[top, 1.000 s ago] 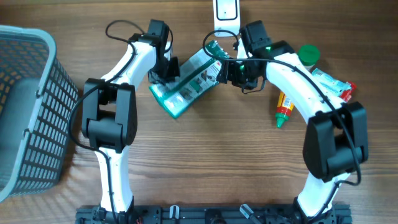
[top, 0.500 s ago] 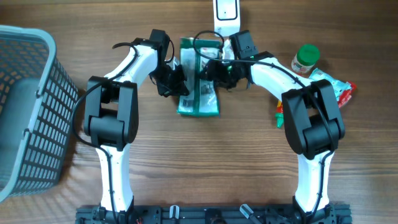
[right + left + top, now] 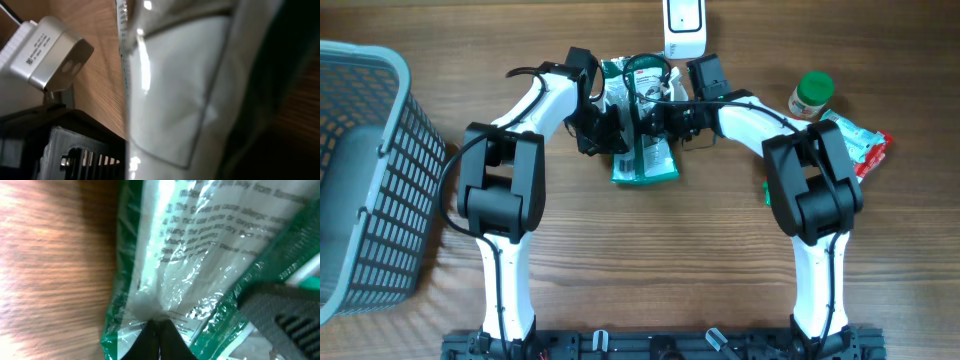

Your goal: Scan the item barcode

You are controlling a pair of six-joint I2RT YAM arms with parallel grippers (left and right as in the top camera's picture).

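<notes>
Overhead: basket (image 3: 415, 180) sits well left of packet (image 3: 645, 165) (green-edged).

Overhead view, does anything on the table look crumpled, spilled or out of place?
Only the green packet: pinched between the left gripper and right gripper near the scanner, its film is puckered and bunched at the top. Nothing looks spilled.

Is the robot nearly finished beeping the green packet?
Grabbing looks done: both arms' jaws are shut on the green packet. Right now they hold it right by the white scanner. Left: showing its barcode to the scanner. I can't see any beep, or where the barcode is.
</notes>
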